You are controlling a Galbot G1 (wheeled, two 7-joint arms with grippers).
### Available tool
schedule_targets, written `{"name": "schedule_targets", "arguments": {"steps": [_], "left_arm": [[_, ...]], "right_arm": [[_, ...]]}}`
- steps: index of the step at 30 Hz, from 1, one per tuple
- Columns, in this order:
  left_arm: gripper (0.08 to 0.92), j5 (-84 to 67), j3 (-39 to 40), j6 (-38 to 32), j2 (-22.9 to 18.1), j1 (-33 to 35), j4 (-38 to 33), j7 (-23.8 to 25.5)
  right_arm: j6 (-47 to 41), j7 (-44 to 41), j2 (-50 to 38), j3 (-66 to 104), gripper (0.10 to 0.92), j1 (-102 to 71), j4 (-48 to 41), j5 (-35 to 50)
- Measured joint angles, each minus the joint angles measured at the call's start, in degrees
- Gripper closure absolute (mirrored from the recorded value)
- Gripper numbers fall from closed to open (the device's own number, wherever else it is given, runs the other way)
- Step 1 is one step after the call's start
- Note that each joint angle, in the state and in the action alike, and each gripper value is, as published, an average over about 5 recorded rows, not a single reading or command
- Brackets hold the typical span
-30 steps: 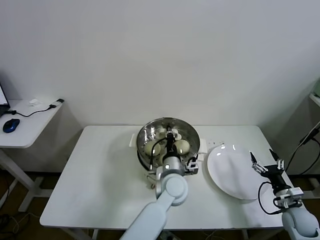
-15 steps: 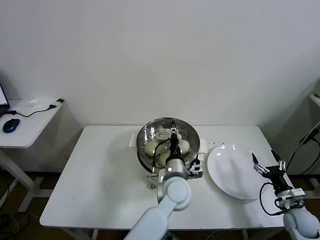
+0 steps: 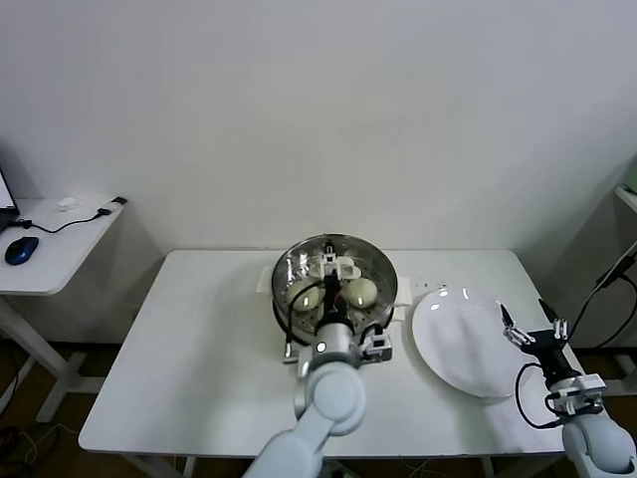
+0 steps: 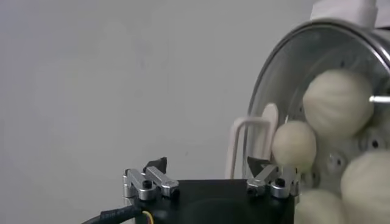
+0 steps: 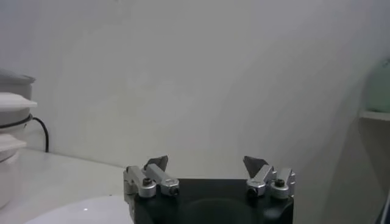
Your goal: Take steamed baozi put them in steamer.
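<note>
The steamer (image 3: 334,238), a shiny steel pot, stands at the middle back of the white table. Several cream-white baozi lie inside it, one at the left (image 3: 305,294) and one at the right (image 3: 361,291). My left gripper (image 3: 336,265) hangs open just over the pot's middle with nothing between its fingers. In the left wrist view the left gripper (image 4: 207,165) is open and empty, with the steamer (image 4: 286,67) and its baozi (image 4: 338,100) beyond. My right gripper (image 3: 528,325) waits open at the plate's right edge. It also shows open in the right wrist view (image 5: 206,162).
A flat white plate (image 3: 458,344) lies bare to the right of the steamer; its rim (image 5: 79,210) shows in the right wrist view. A side table (image 3: 60,249) with a blue mouse (image 3: 22,249) stands at the far left.
My left gripper has gone from shut to open over the steamer, and the left arm has shifted slightly left. The right arm has stayed put.
</note>
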Motion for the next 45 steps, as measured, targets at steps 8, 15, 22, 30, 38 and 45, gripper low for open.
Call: {"name": "schedule_targets", "arguments": {"steps": [8, 15, 22, 30, 38, 45], "left_arm": [[0.177, -3.5, -2.9, 0.0, 4.4, 5.1, -6.9, -2.8], [0.177, -13.5, -9.0, -0.5, 8.1, 10.9, -14.1, -8.8], [0.177, -31.0, -19.1, -10.1, 9.2, 18.4, -19.2, -15.5], [0.177, -56.2, -33.3, -24.9, 8.1, 27.9, -21.6, -17.4], [0.177, -77.4, -44.2, -35.6, 6.6, 35.5, -19.9, -16.1], [0.177, -87.5, -48.2, -41.1, 5.2, 40.2, -18.0, -15.2]], "right_arm": [[-2.5, 0.9, 0.0, 0.3, 0.203, -0.4, 1.5, -0.8], [-4.5, 1.0, 0.3, 0.9, 0.203, -0.4, 2.8, -1.1], [-5.3, 1.3, 0.9, 1.1, 0.203, -0.6, 4.0, -1.1], [-5.9, 1.4, 1.6, 1.6, 0.203, -1.4, 5.5, -1.1], [-6.1, 0.7, 2.4, 2.6, 0.203, -2.7, 6.7, -0.7], [-6.6, -0.3, 2.5, 3.8, 0.203, -4.2, 7.8, -0.1]]}}
